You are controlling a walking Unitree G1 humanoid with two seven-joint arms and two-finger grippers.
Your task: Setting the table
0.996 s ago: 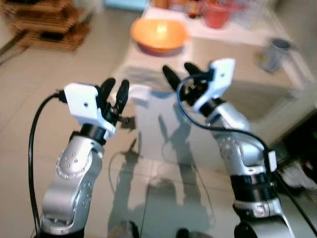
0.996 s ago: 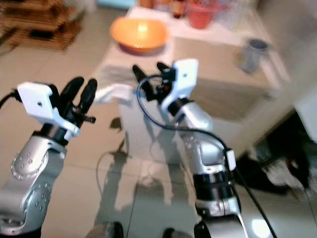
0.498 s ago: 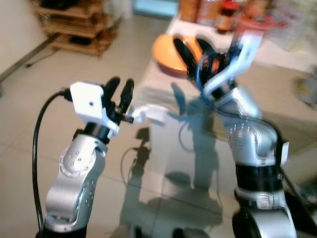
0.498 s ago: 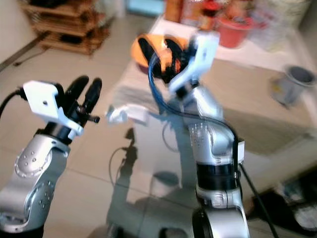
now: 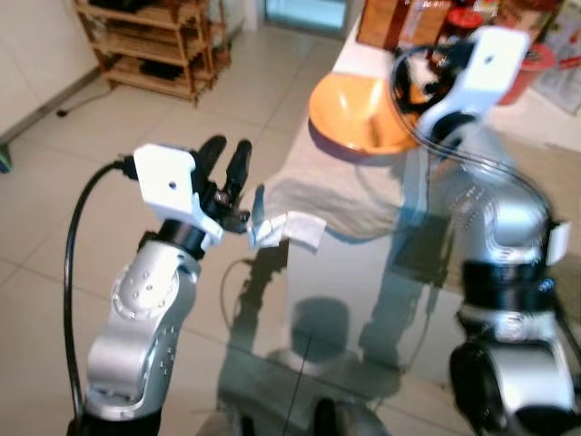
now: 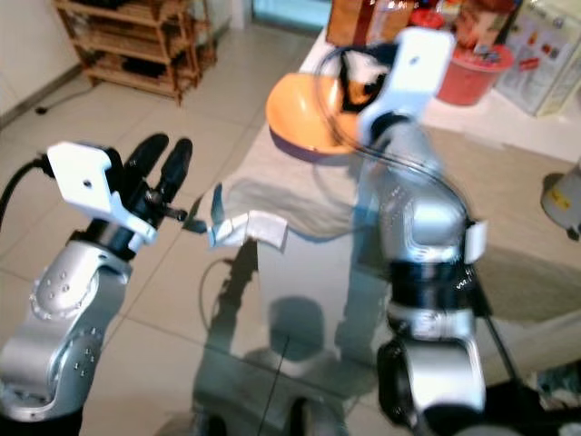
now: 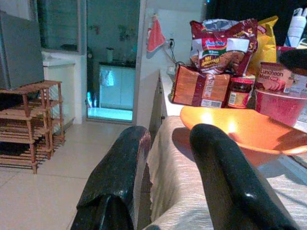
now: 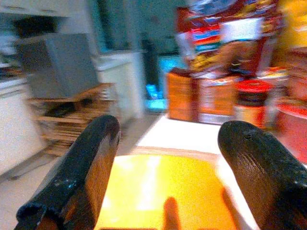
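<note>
Orange bowl sits on the cloth-covered table, near its edge, with your right gripper spread wide just above it. Your left gripper, fingers slightly parted, hangs beside the table corner. Left wrist view shows snack bags and a jar crowded behind the bowl; a wooden shelf stands on the floor.

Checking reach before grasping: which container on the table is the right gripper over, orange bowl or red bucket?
The orange bowl; the right gripper hovers open over it, the red bucket stands farther back.
</note>
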